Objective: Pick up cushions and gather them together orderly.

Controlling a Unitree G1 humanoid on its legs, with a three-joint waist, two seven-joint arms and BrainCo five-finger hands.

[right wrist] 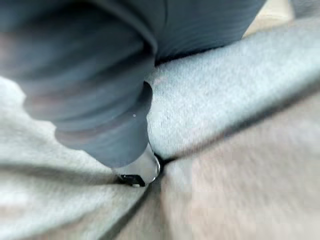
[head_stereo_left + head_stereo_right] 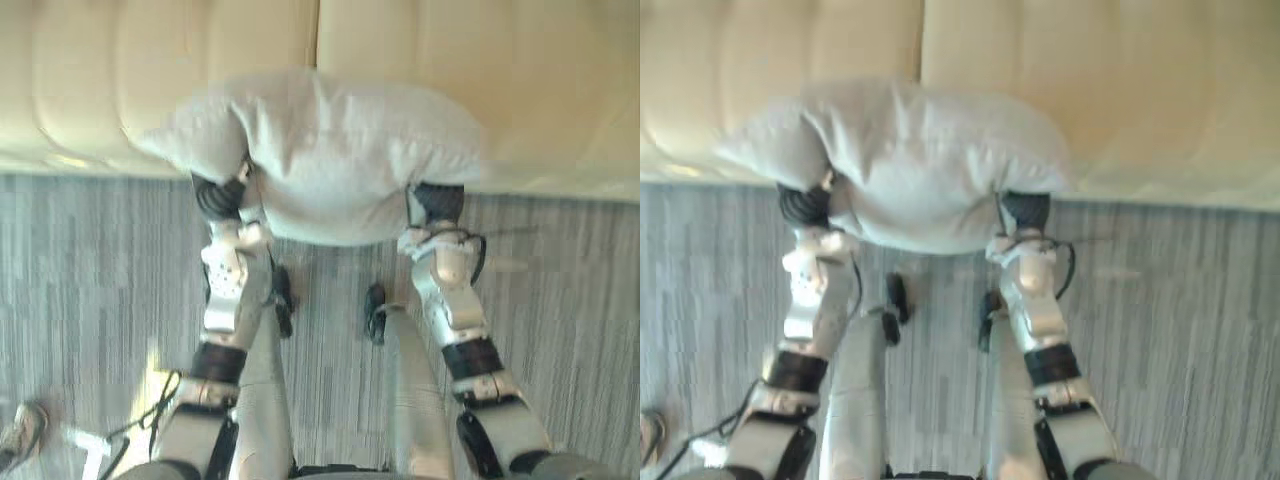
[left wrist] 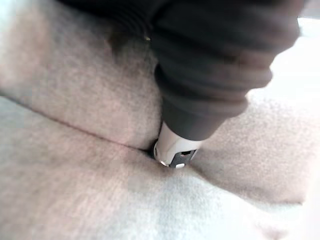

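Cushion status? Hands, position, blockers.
Left hand and right hand dug into cushion, one each side; both gripping it. Cushion held up at sofa front. Person's shoe on floor far left, not blocking.

The cushion (image 2: 350,160) was my main block. It filled the whole gap between my left hand (image 2: 218,195) and right hand (image 2: 437,203) and covered the middle of the sofa's (image 2: 500,80) front edge, so I had no way forward there. To either side of it the sofa lay bare along that edge. The carpet floor (image 2: 90,260) was open outside both arms. A person's shoe (image 2: 22,430) sat at the floor's near left corner, well apart from my left arm.
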